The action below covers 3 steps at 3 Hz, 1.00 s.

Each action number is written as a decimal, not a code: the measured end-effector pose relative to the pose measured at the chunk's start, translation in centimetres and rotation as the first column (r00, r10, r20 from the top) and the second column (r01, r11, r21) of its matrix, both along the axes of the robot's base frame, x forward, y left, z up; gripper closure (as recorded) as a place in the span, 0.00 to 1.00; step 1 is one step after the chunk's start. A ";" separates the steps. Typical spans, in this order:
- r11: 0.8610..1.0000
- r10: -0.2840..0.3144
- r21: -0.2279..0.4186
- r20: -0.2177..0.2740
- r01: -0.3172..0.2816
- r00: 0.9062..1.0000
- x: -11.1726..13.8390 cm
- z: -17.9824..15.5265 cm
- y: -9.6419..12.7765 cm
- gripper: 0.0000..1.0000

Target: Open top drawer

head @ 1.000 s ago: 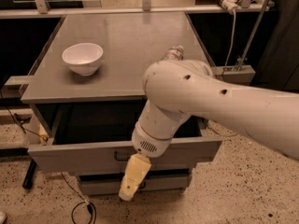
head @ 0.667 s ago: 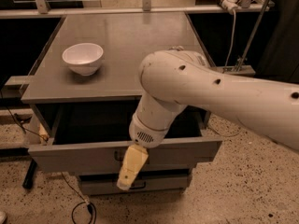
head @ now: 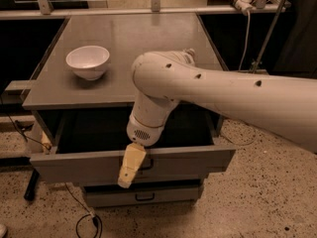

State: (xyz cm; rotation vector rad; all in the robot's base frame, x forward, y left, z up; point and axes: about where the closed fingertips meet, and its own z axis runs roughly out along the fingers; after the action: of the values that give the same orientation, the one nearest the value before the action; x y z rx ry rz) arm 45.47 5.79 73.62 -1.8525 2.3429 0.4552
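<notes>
Gripper [head: 130, 171] beige, at black bar handle [head: 147, 163] | top drawer [head: 74, 165] grey, open

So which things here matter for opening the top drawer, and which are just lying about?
Part of the job:
- top drawer, standing pulled out
- its black handle, partly hidden
- gripper, down at the drawer front by the handle

Just lying about:
- white bowl on the tabletop
- lower drawer underneath
- cable on the floor

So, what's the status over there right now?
Gripper low at top drawer front, by its handle. Drawer open. White bowl on tabletop, out of the way.
</notes>
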 end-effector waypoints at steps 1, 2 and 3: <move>1.000 0.008 -0.021 -0.044 -0.009 0.999 0.2 -2.4 0.5 0.00; 0.999 -0.008 -0.036 -0.109 0.004 0.994 -0.6 -5.8 0.1 0.00; 0.999 -0.021 -0.039 -0.140 0.016 0.990 -1.3 -6.8 -0.4 0.00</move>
State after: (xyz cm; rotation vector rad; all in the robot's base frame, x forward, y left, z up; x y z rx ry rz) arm 44.15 5.38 66.79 -1.8707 2.4725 0.5598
